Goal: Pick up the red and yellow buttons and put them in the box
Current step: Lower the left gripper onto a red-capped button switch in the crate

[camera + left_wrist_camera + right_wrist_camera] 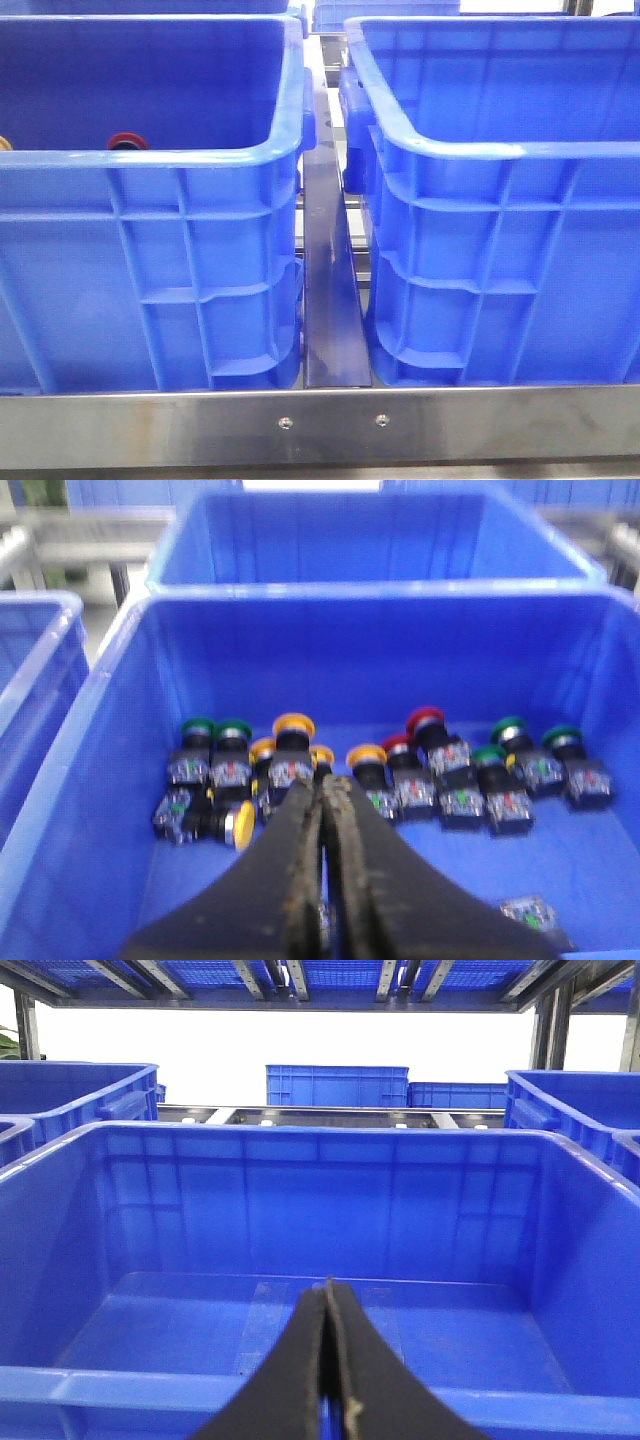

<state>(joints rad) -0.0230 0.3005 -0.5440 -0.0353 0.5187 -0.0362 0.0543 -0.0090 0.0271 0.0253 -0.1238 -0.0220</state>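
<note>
Two blue crates stand side by side on a metal rack, the left crate [150,260] holding a heap of push buttons with red, yellow and green caps, among them a red button [425,720] and a yellow button [294,725] lying on its floor. The left gripper [323,785] hangs over that heap with its fingers pressed together, holding nothing. The right gripper [327,1295] is likewise closed and empty above the right crate [320,1210].

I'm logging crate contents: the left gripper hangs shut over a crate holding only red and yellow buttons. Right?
Not quite. The left wrist view shows green-capped buttons there too, beside the red and yellow ones. The left gripper is indeed shut over that crate.
</note>
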